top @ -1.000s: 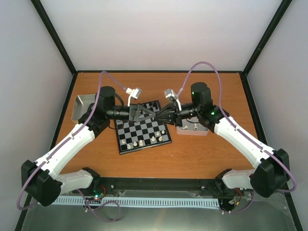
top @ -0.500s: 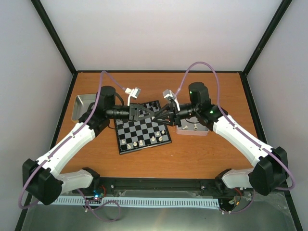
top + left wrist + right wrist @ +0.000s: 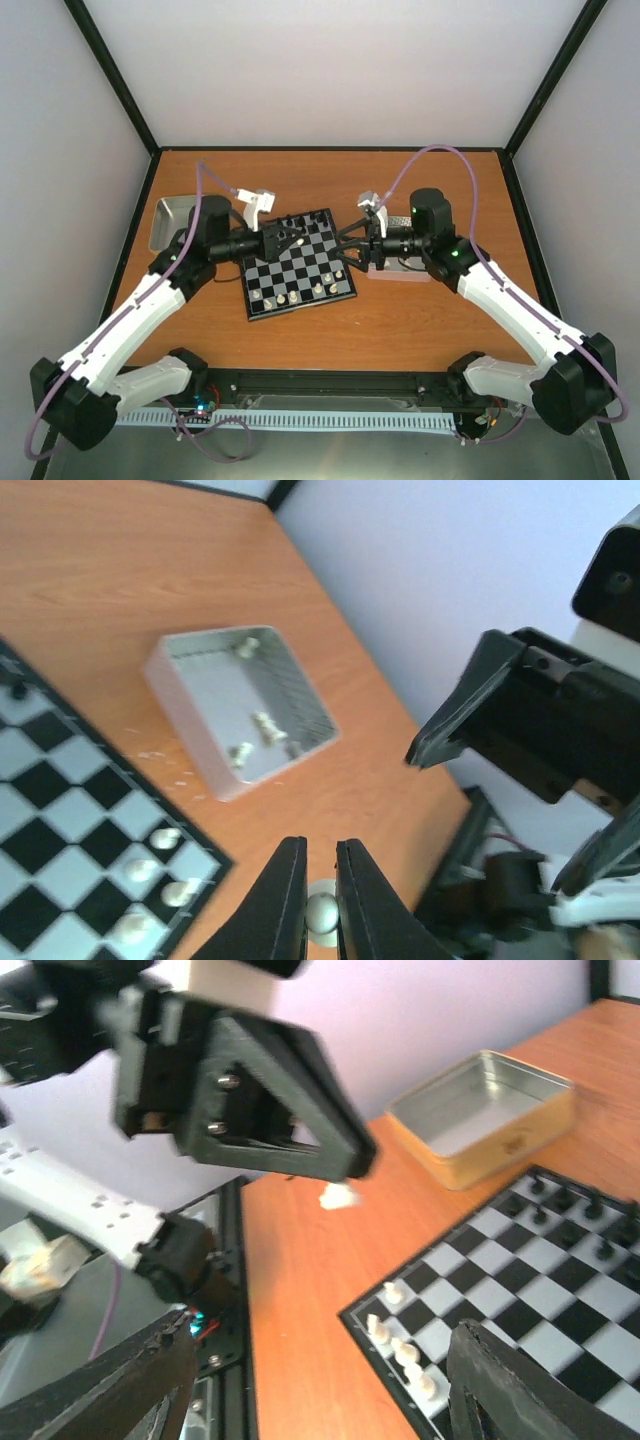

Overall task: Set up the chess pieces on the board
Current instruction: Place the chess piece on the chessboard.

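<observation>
The board (image 3: 297,268) lies at the table's middle, with black pieces along its far rows and several cream-white chess pieces (image 3: 300,296) along its near edge. My left gripper (image 3: 296,238) hovers over the board's far part. In the left wrist view the left gripper (image 3: 319,852) is shut on a white chess piece (image 3: 322,912) at its fingertips. My right gripper (image 3: 348,246) hangs at the board's right edge, a short gap from the left one. Its jaws (image 3: 320,1360) stand wide open and empty, facing the held piece (image 3: 338,1196).
A small silver tray (image 3: 190,730) holding loose white pieces (image 3: 263,726) sits right of the board, under the right arm (image 3: 430,240). A second metal tray (image 3: 168,222) stands at the far left. Black pieces (image 3: 562,1200) fill the board's far rows.
The two grippers met over the board. The right one has opened wide and drawn back right; the left, shut on the white piece, has pulled back left.
</observation>
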